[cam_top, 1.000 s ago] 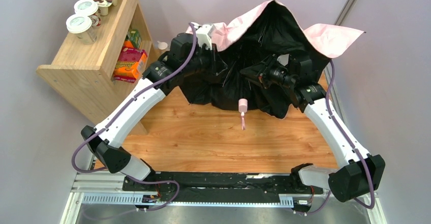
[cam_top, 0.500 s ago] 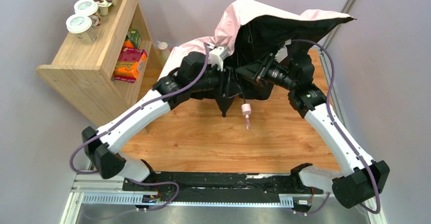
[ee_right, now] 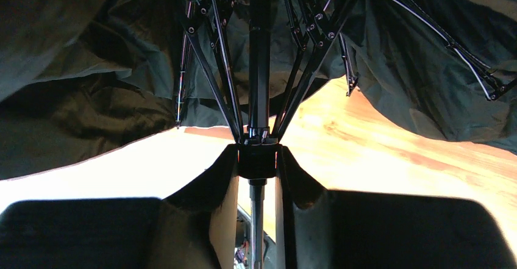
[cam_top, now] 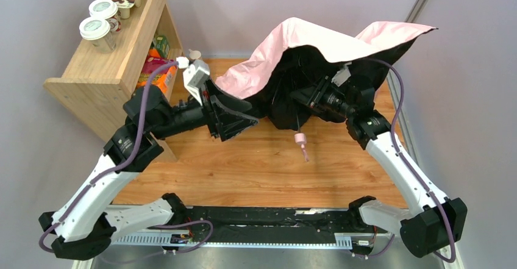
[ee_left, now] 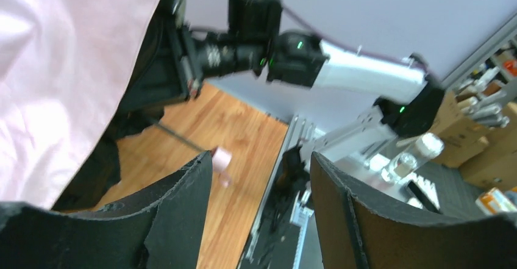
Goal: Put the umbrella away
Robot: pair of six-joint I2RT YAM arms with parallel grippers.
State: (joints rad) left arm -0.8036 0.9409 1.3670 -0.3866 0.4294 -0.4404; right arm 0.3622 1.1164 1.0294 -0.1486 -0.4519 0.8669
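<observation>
While my right end effector (ee_right: 256, 161) clamps the umbrella (cam_top: 317, 40) at its stiff black shaft (ee_right: 258, 68) | my left end effector (ee_left: 261, 171) gapes empty | canopy (ee_left: 61, 68) likely light, floppy: hold shaft, not fabric.

Top view evenly lit; left wrist view blurred, right's dark.

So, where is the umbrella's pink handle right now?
In the top view the handle hangs over the table, slightly right of centre, just below the canopy, at the end of the shaft held by the right gripper.
</observation>
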